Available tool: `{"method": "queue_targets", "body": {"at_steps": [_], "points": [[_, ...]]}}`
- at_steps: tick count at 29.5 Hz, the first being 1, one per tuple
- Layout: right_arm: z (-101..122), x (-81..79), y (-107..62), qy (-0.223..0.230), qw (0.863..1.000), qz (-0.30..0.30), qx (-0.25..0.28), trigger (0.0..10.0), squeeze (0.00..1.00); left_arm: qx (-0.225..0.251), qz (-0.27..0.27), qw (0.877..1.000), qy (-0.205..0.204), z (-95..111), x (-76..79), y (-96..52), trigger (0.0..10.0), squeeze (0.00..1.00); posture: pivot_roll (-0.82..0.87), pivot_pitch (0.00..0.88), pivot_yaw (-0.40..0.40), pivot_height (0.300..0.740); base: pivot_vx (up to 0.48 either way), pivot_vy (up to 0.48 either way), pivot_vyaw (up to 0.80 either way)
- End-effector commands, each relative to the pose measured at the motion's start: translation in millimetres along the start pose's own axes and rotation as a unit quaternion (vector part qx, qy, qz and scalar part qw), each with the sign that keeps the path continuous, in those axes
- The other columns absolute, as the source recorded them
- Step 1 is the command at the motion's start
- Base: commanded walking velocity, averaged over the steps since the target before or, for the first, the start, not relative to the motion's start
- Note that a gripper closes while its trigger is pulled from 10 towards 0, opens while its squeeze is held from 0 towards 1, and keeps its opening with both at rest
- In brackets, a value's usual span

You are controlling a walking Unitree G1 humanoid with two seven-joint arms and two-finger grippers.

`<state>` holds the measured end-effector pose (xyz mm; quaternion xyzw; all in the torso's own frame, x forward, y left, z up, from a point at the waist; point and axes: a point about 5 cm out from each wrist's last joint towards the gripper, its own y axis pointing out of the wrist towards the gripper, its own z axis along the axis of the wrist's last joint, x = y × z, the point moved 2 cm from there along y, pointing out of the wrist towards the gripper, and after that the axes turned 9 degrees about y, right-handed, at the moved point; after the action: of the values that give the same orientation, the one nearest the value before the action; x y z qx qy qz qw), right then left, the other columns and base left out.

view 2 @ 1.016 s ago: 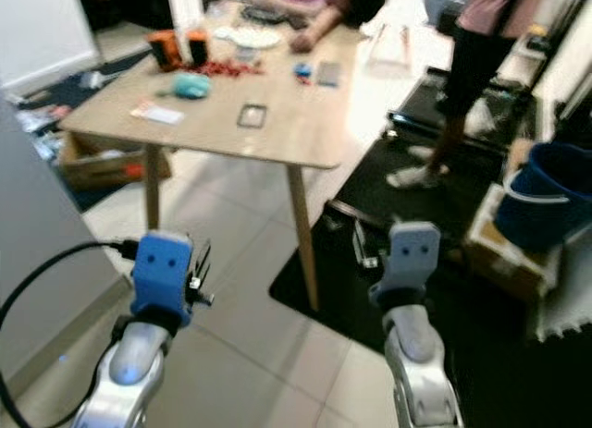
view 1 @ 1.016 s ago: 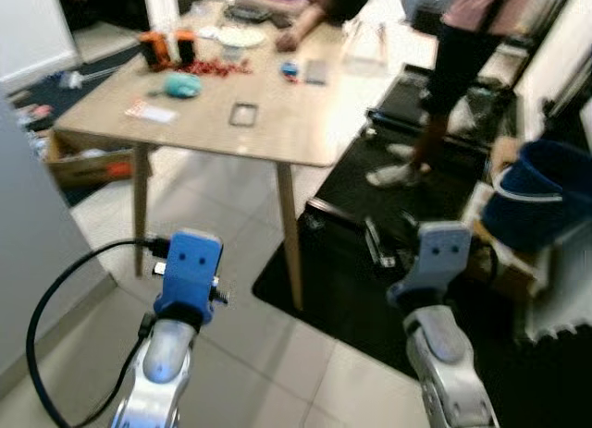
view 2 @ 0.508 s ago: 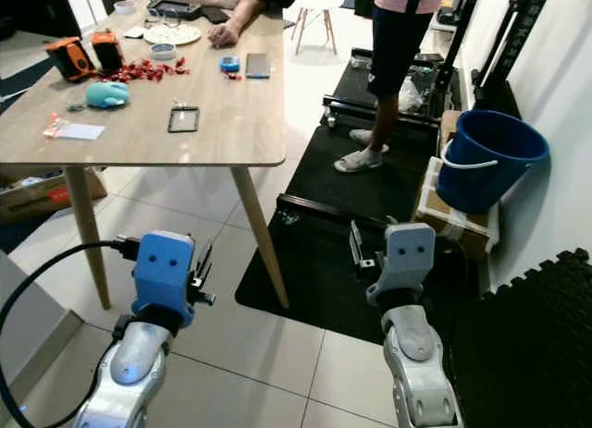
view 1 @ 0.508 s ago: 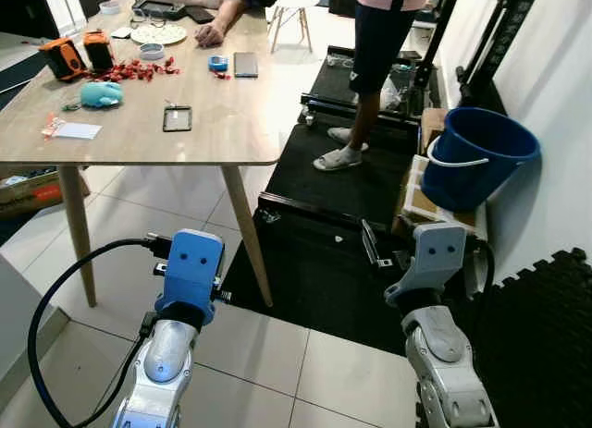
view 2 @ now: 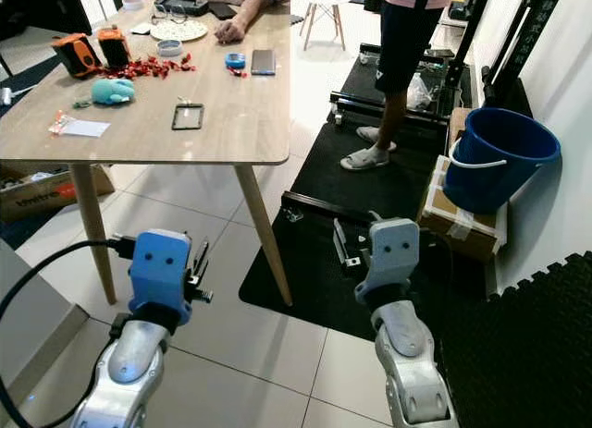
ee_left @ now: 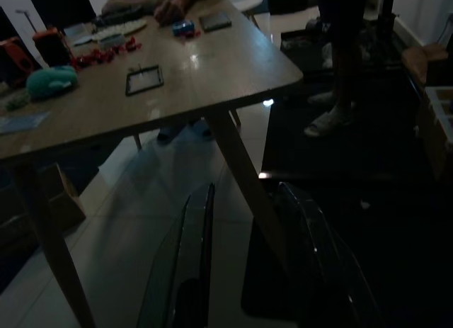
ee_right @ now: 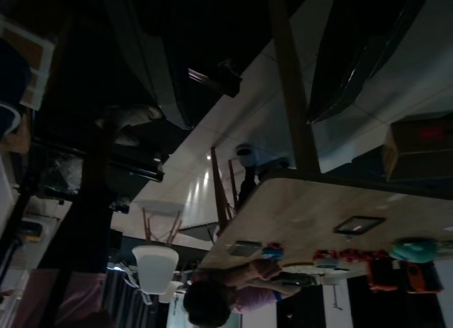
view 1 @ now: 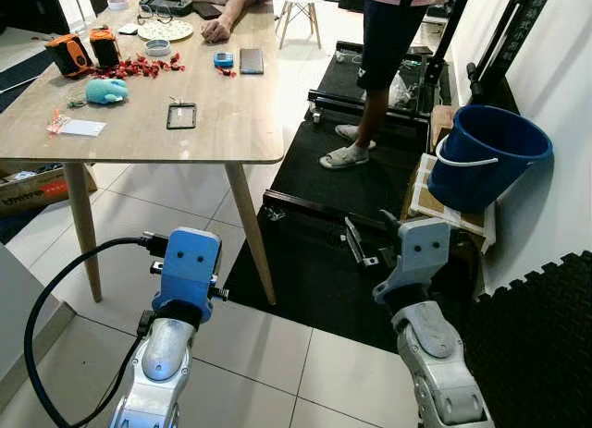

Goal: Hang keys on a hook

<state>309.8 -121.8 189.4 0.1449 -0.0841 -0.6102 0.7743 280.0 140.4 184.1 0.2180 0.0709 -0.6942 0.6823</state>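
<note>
Risk of a knock — left pincer (ee_left: 248,200) and right pincer (view 1: 356,246) both released, empty, keys too small to tell amid clutter on bench (view 1: 231,123) — could have clipped bench leg (view 1: 252,229) or person (view 1: 384,40) nearby.

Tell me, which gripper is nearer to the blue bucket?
Right. The right gripper is raised over the black mat, just left of the blue bucket. The left gripper is raised near the wooden table, farther away.

Wooden table (view 1: 139,137) on slim angled legs, standing on pale floor tiles (view 1: 277,354). On top: two orange-and-black devices (view 1: 72,54), a teal soft toy (view 1: 105,91), scattered red bits (view 1: 139,67), a black frame (view 1: 181,116), a phone (view 1: 251,60), a plate (view 1: 166,30), a card (view 1: 81,128). Beside the table, a black mat (view 1: 342,262) on the floor.
</note>
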Motion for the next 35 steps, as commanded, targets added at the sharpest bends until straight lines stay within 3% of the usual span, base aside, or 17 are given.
{"method": "queue_targets", "body": {"at_steps": [1,4,24,35], "points": [[-5.7,-1.2,-3.0,0.001,1.000,0.005,-0.010,10.0,0.00,0.002,-0.002,1.000,0.011,-0.6,1.6,-0.5,10.0,0.00,0.12,0.201,-0.009,0.740,0.000,0.000,0.00],[-5.8,-2.1,-3.4,0.001,1.000,0.008,-0.010,10.0,0.00,0.002,-0.002,1.000,0.013,-0.5,1.8,0.1,10.0,0.00,0.12,0.201,-0.008,0.740,0.082,0.000,0.00],[-7.4,-8.4,-2.9,-0.019,0.999,0.026,-0.012,10.0,0.00,0.004,-0.002,1.000,0.017,-1.9,1.7,0.4,10.0,0.00,0.12,0.194,-0.012,0.740,0.476,0.000,0.00],[-9.2,-6.2,-2.6,-0.022,0.999,0.021,-0.015,10.0,0.00,0.002,-0.003,1.000,0.017,-3.3,1.9,1.1,10.0,0.00,0.12,0.194,-0.010,0.740,0.462,0.000,0.40]]}}
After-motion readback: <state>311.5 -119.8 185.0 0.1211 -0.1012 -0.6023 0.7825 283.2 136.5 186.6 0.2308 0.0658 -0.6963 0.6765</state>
